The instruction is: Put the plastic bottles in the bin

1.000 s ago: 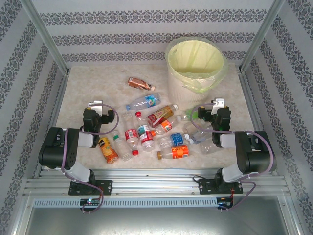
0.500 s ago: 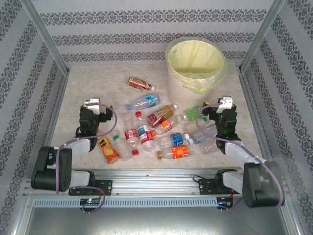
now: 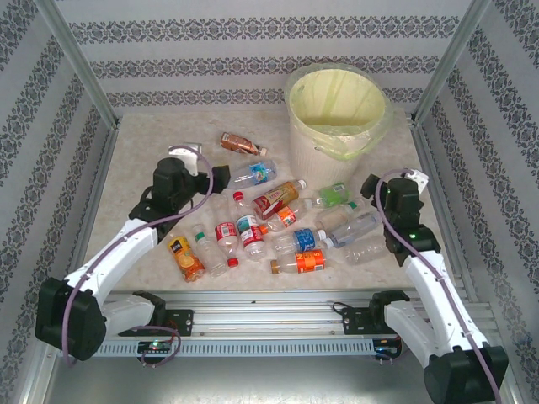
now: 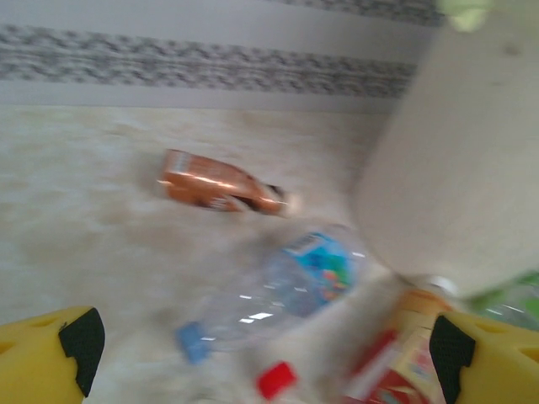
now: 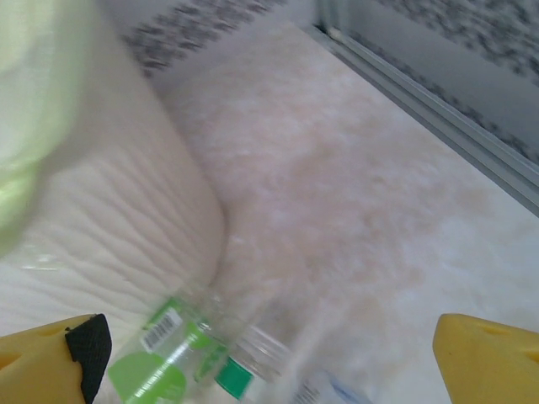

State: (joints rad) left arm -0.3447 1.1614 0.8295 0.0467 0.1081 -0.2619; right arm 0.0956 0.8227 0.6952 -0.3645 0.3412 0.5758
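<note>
**Top view.** Bin (image 3: 313, 156) at 1 o'clock on the table (image 3: 152, 143), bag-lined, no bottle visible inside. Plastic bottles (image 3: 261, 227) scattered at centre, all outside the bin. Brown-labelled bottle (image 3: 240, 143) apart at 11 o'clock of the pile.

Left gripper (image 3: 215, 172) at 10 o'clock of the pile, jaws spread wide, grasping nothing, aimed at the blue-labelled bottle (image 3: 253, 174). Right gripper (image 3: 392, 187) at 3 o'clock, likewise spread and empty, near the green-labelled bottle (image 3: 334, 195).

**Hazards, as judged.**
- Rolling away of a round bottle, if nudged by one finger before closure.
- Pinching of two neighbours at once in the crowded centre.
- Striking of the bin wall, close beside both wrists.
- Clashing of the arms above the rim, if raised together.

**Differences between views.**
- From above, unlike from the wrists: the bin's open mouth and the whole pile.
- From the left wrist, though blurred: a red cap (image 4: 276, 380) at 6 o'clock of the blue-labelled bottle, between yellow fingertips (image 4: 50, 358).
- From the right wrist: barcode on the green label at 7 o'clock, bare table ahead.
</note>
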